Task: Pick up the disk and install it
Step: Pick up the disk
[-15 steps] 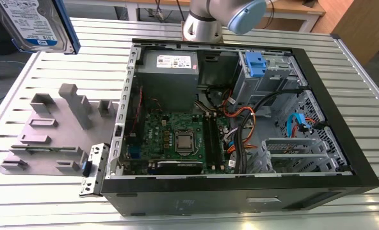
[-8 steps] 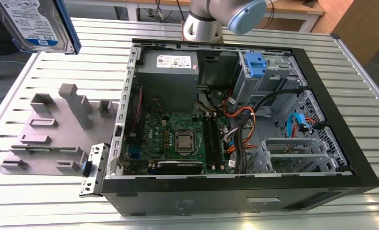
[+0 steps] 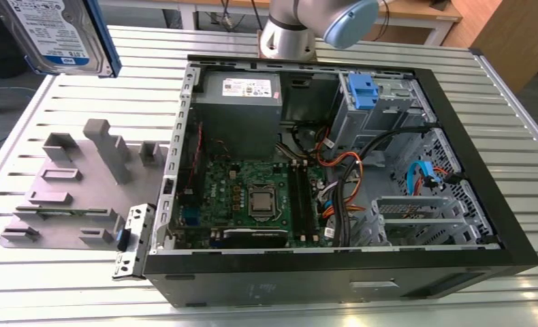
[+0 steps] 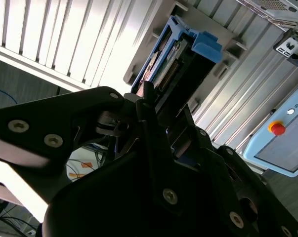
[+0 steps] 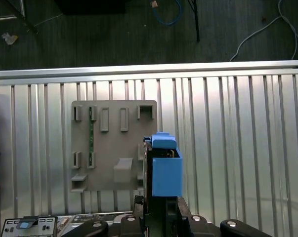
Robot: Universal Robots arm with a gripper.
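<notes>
1. The end effector (image 5: 161, 206) is closed on the disk (image 5: 166, 170) — its dark fingers (image 4: 149, 111) clamp one end of the drive, and the rest of the drive sticks out beyond them
2. In both wrist views the disk's blue carrier bracket wraps the drive's edges, with a blue tab at the far end
3. In the exterior view the disk hangs in the air at the upper corner on the exterior view's left, clear of the counter (image 3: 519, 126), with its white-and-blue label facing the camera and the bracket along one side
4. In that view the disk is well apart from the open computer case (image 3: 342, 266), which lies on its side on the slatted metal counter
5. Inside the case a grey power supply (image 3: 237, 102) sits at the far end, with a green circuit board (image 3: 250, 187) just beside it
6. A metal drive cage with a blue latch (image 3: 361, 92) stands toward the exterior view's right, and bundled cables (image 3: 346, 170) run past it
7. A grey fixture plate (image 3: 60, 197) with upright holders lies on the counter just beside the case, on the exterior view's left — in the first wrist view the held disk hangs over one edge of this plate
8. The arm (image 3: 296, 27) rises from the counter behind the case
</notes>
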